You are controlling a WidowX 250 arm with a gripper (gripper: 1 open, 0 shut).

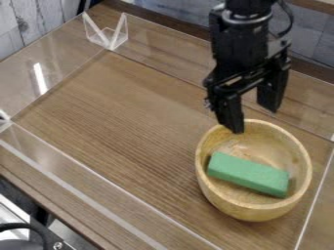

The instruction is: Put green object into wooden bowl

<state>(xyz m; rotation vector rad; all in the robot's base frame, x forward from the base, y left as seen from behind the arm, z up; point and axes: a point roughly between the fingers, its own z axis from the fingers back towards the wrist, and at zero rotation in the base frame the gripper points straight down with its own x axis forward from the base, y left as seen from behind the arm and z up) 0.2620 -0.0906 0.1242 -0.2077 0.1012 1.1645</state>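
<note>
The green object (248, 175), a flat mint-green block, lies inside the wooden bowl (298, 146) at the table's right front. It rests slanted across the bowl, its ends against the bowl's sides. My gripper (252, 110) hangs above the bowl's far rim, open, with nothing between its black fingers (231, 112). It is clear of the block.
The bowl stands on a wood-grain table (117, 117) ringed by a low clear plastic wall (65, 176). A clear plastic stand (105, 32) sits at the far left corner. The arm rises toward the top of the view.
</note>
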